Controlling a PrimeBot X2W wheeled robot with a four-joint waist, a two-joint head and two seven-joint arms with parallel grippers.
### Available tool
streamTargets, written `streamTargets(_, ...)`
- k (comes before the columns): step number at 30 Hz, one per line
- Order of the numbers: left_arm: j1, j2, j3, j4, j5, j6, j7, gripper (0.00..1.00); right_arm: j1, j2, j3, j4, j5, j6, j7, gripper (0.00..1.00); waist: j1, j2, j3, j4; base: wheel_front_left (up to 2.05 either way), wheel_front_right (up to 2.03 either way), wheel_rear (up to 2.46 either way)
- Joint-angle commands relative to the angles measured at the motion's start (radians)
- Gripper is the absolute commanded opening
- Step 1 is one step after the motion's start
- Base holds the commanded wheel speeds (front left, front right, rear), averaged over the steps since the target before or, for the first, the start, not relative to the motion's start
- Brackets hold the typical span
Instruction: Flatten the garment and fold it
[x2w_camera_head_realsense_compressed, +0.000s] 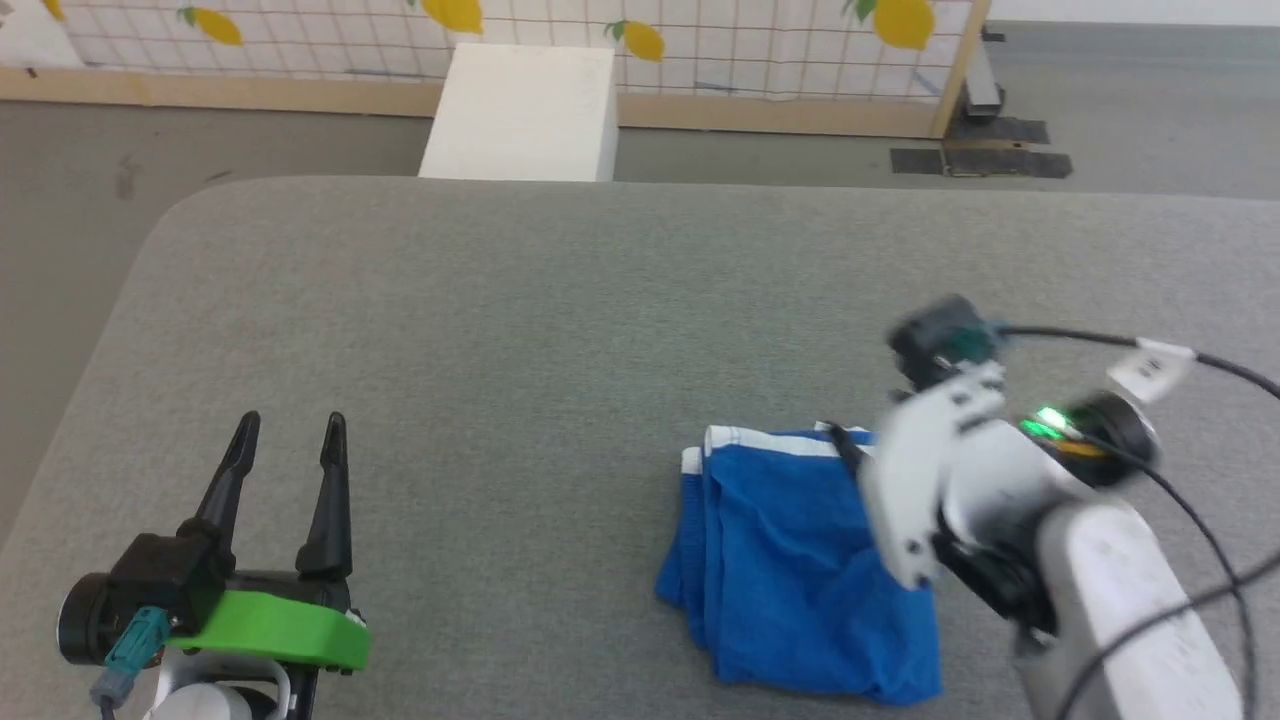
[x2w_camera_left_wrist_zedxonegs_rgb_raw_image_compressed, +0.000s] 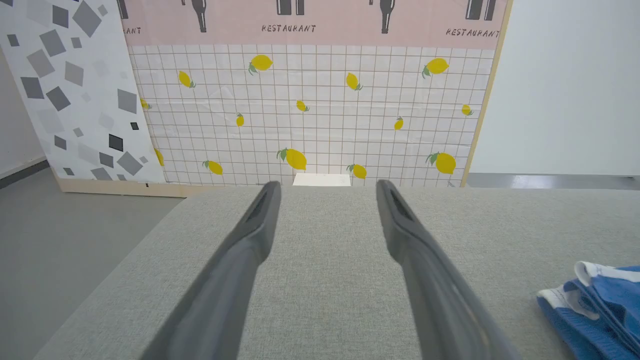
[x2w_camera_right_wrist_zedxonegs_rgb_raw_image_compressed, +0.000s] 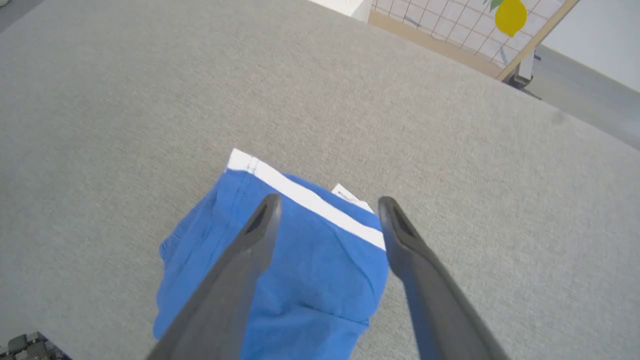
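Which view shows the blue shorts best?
Right wrist view: the shorts lie close and sharp ahead of the open right tool, white band showing. Head view has the right arm covering one edge; left wrist view catches a corner.

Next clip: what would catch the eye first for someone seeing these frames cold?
Bright blue shorts with white trim lie in a folded bundle at the front right of the grey table. The right gripper hangs open over them, gripping nothing. The left gripper sits open at the lower left, well apart from the cloth, and a lemon-print panel stands behind the table.
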Motion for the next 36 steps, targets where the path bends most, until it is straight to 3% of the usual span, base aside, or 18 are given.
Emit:
streamTargets(1,0.009,-0.001,0.001,-0.004,0.015,-0.002,-0.004,1.0,0.046,-0.004,-0.024,-0.011,-0.025,-0.002,0.017,1.0,0.0,0.0,0.0,-0.009,0.0,0.0,0.0)
streamTargets(9,0.003,-0.005,-0.001,-0.003,0.016,-0.009,-0.004,1.0,0.207,0.006,-0.113,0.012,-0.093,-0.002,0.061,1.0,0.0,0.0,0.02,-0.003,0.0,0.0,0.0)
streamTargets(19,-0.005,-0.001,-0.003,0.002,0.018,-0.017,-0.004,1.0,0.203,0.018,-0.143,0.207,-0.102,-0.002,-0.022,1.0,0.0,0.0,0.035,0.013,0.0,0.0,0.0)
streamTargets(20,-0.005,0.0,-0.002,0.003,0.018,-0.018,-0.004,1.0,0.199,0.018,-0.143,0.223,-0.093,-0.002,-0.029,0.93,0.0,0.0,0.035,0.012,0.0,0.0,0.0)
streamTargets(21,-0.004,0.001,-0.001,0.003,0.019,-0.018,-0.004,1.0,0.19,0.018,-0.139,0.238,-0.084,-0.002,-0.045,0.4,0.0,0.0,0.035,0.008,0.0,0.0,0.0)
streamTargets(22,-0.003,0.002,0.0,0.003,0.019,-0.018,-0.004,1.0,0.183,0.018,-0.134,0.248,-0.079,-0.002,-0.057,0.0,0.0,0.0,0.035,0.005,0.0,0.0,0.0)
streamTargets(28,0.019,0.002,0.016,-0.01,0.016,-0.01,-0.004,1.0,0.128,0.004,-0.064,0.269,-0.064,-0.002,-0.071,0.0,0.0,0.0,0.042,-0.083,0.0,0.0,0.0)
streamTargets(36,0.021,0.0,0.038,-0.063,0.015,-0.006,-0.004,1.0,-0.004,-0.191,0.075,0.207,0.011,-0.002,-0.017,0.0,0.0,0.0,0.112,-0.29,0.0,0.0,0.0)
